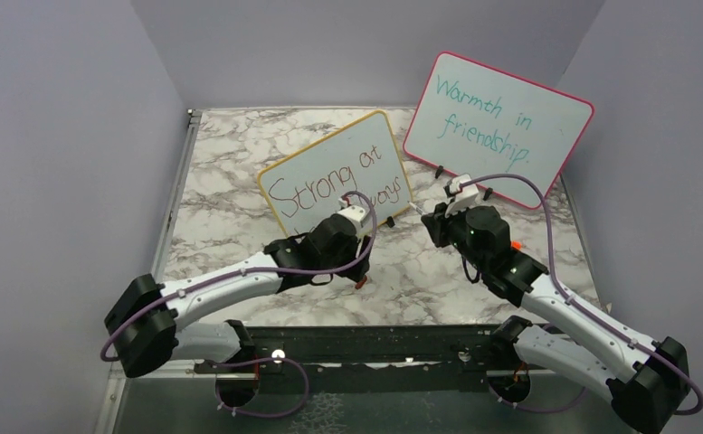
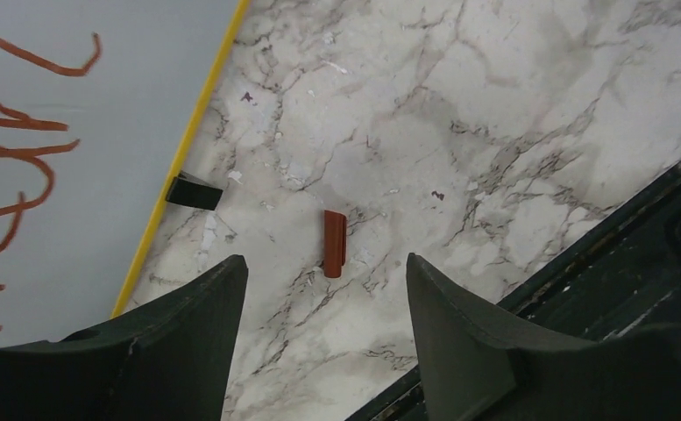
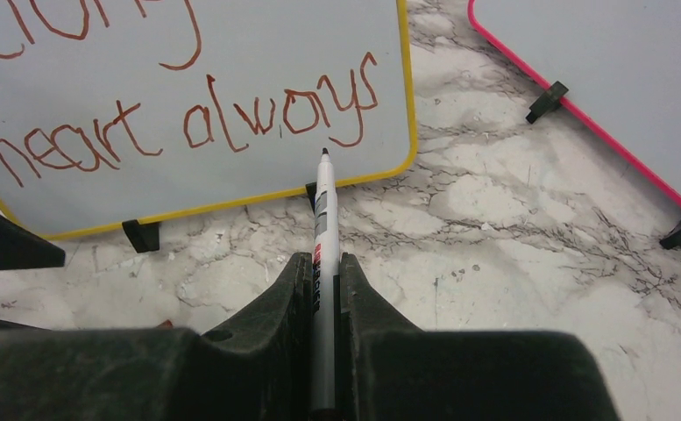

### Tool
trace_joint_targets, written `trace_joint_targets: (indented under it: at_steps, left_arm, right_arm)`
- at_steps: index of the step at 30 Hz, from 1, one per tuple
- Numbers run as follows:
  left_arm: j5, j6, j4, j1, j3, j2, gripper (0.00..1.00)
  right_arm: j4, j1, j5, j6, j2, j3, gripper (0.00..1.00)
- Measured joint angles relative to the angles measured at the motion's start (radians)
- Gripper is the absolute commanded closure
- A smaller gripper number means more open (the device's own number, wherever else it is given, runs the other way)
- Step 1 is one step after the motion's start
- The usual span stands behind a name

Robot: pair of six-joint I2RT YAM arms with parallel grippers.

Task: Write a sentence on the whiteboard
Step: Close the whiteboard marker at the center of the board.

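Note:
The whiteboard (image 1: 334, 167) with a yellow frame leans upright at mid-table and bears a red-brown sentence (image 3: 187, 118); "Strong at" and "heart always" show. My right gripper (image 3: 323, 263) is shut on a white marker (image 3: 322, 219), whose uncapped tip points at the board's lower right edge, just below "always". My left gripper (image 2: 326, 263) is open and empty above the marble, beside the board's yellow edge (image 2: 187, 149). A red-brown marker cap (image 2: 335, 243) lies on the table between its fingers, a little ahead. In the top view the left gripper (image 1: 352, 221) covers part of the board.
A pink-framed board (image 1: 497, 113) with teal writing leans at the back right, and its edge (image 3: 582, 114) shows in the right wrist view. Black board feet (image 3: 141, 235) rest on the marble. A dark rail (image 1: 365, 348) runs along the near table edge. Grey walls enclose the table.

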Motion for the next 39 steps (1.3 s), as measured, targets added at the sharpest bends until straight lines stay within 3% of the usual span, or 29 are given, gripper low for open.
trace_joint_targets:
  at_steps: [11, 39]
  left_arm:
    - [0.06, 0.037, -0.001, -0.045, 0.09, 0.328, 0.7]
    - [0.11, 0.092, -0.159, -0.045, 0.219, 0.514, 0.71]
  right_arm:
    - [0.001, 0.0, 0.008, 0.0, -0.016, -0.029, 0.99]
    - [0.024, 0.0, 0.021, 0.011, -0.077, -0.073, 0.99]
